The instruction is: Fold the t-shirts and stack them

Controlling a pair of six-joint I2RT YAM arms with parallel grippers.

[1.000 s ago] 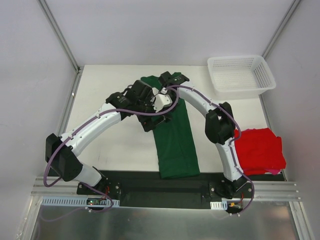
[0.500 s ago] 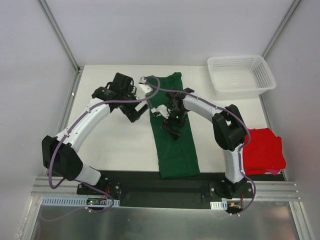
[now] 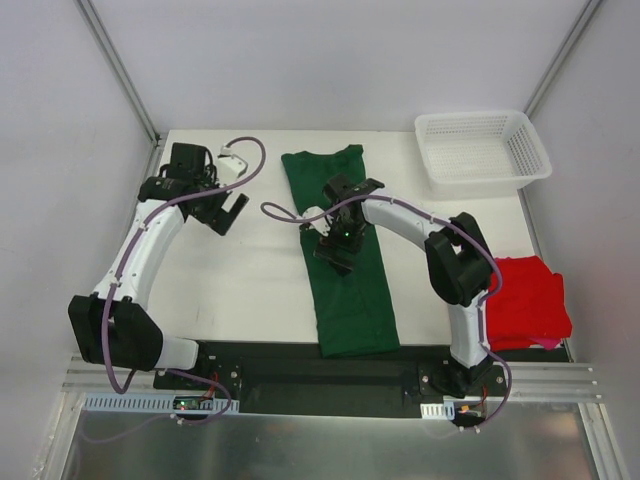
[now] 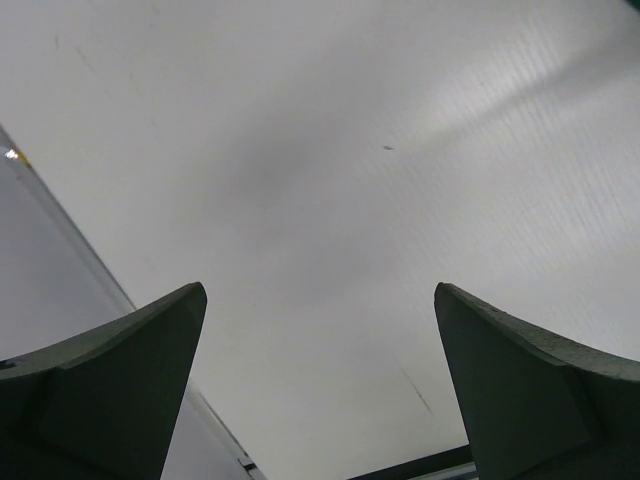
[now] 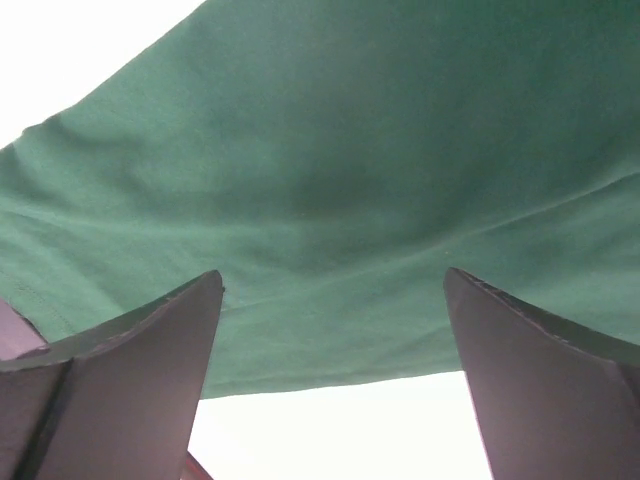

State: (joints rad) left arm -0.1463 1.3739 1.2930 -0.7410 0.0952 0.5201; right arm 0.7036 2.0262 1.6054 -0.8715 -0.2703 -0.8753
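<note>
The dark green t-shirt (image 3: 355, 300) lies flat as a long narrow strip from the far middle of the table to its near edge. My right gripper (image 3: 333, 258) is open and empty just above the shirt's left middle; its wrist view (image 5: 332, 275) shows green cloth (image 5: 350, 150) between the spread fingers. My left gripper (image 3: 228, 212) is open and empty over bare table at the far left, well apart from the shirt; its wrist view (image 4: 320, 290) shows mostly white table. The bright red t-shirt (image 3: 530, 295) lies bunched at the right edge, partly behind my right arm.
A white mesh basket (image 3: 485, 177) stands at the far right corner. Metal frame posts run along the table's left and right edges. The white table (image 3: 250, 280) is bounded by a black rail at the near edge.
My left gripper has swung left, off the green shirt, to bare table. My right gripper has moved from the shirt's far end toward its middle. The shirt's far end now lies flat.
</note>
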